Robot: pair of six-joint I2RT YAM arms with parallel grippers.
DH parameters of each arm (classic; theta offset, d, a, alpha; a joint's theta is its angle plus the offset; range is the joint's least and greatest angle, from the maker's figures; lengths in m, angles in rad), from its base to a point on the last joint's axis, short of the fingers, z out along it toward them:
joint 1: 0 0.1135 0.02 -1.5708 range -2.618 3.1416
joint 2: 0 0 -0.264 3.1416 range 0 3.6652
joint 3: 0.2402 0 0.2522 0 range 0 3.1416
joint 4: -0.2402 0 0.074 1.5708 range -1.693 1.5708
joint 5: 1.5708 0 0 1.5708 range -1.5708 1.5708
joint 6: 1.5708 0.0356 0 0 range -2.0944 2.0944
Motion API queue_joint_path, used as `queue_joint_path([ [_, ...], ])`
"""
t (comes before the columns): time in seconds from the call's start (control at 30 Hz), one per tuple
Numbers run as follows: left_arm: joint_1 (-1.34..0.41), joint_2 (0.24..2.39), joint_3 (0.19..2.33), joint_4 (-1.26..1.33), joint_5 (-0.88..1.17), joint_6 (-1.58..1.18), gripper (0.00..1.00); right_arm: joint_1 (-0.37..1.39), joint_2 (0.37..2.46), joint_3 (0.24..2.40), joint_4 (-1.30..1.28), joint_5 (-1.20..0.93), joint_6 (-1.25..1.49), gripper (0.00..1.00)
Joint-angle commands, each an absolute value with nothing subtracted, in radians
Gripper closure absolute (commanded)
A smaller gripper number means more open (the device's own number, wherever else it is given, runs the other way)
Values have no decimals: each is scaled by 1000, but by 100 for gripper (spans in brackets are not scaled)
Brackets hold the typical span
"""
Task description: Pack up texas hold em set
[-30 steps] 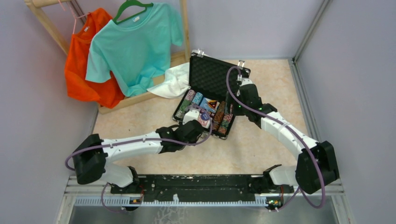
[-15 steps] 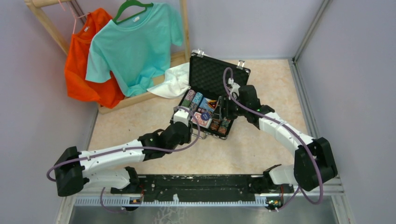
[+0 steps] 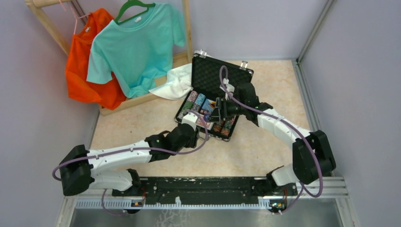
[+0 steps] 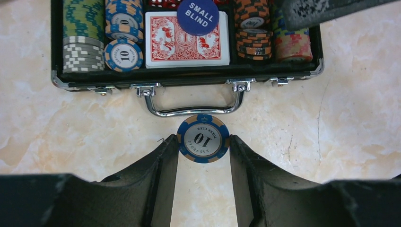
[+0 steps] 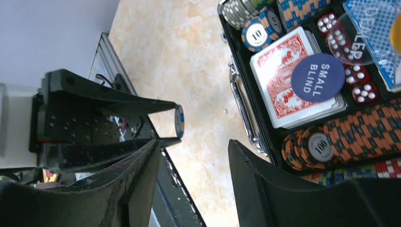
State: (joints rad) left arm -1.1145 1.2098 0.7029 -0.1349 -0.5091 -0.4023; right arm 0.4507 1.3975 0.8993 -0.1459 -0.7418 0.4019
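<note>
The black case (image 3: 215, 75) lies open on the floor, lid up. Its tray (image 4: 189, 78) holds rows of chips, a red card deck (image 4: 184, 40) with a blue "small blind" button (image 4: 197, 16) on it, and red dice (image 5: 352, 71). My left gripper (image 4: 203, 143) is shut on a blue "10" chip (image 4: 203, 138), held by its edges just in front of the case's chrome handle (image 4: 194, 111). It sits at the case's near edge (image 3: 191, 119). My right gripper (image 5: 193, 142) is open and empty, hovering over the tray's middle (image 3: 216, 112).
A white cloth (image 3: 177, 82) lies against the case's left side. A wooden rack (image 3: 42, 19) with an orange shirt (image 3: 87, 71) and a teal shirt (image 3: 135, 45) stands at the back left. Walls close in left, back and right.
My left gripper has risen a little, still just in front of the handle. My right gripper has swung left from the case's right end to over its middle.
</note>
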Motion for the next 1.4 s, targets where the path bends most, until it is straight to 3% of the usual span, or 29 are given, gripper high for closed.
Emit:
queue_joint_path([
  [0.0,-1112,1225,730,-119,-451,-378,50,474,1427,981,-97,-793,382,45],
  [0.53,-1112,1240,729,-135,-458,-376,48,549,1560,1052,-146,-778,367,45],
  [0.73,-1108,1257,704,-144,-516,-412,33,549,1546,1025,-152,-717,371,45],
  [0.9,-1068,1164,663,-171,-582,-514,31,595,1548,994,-211,-592,323,46],
  [1.03,-929,1058,623,-156,-414,-508,30,640,1538,986,-259,-449,316,46],
  [1.2,-892,1209,738,-326,-352,-430,18,611,1451,961,-244,-346,364,46],
  [1.37,-917,1372,810,-372,-286,-433,18,512,1331,904,-209,-337,423,46],
])
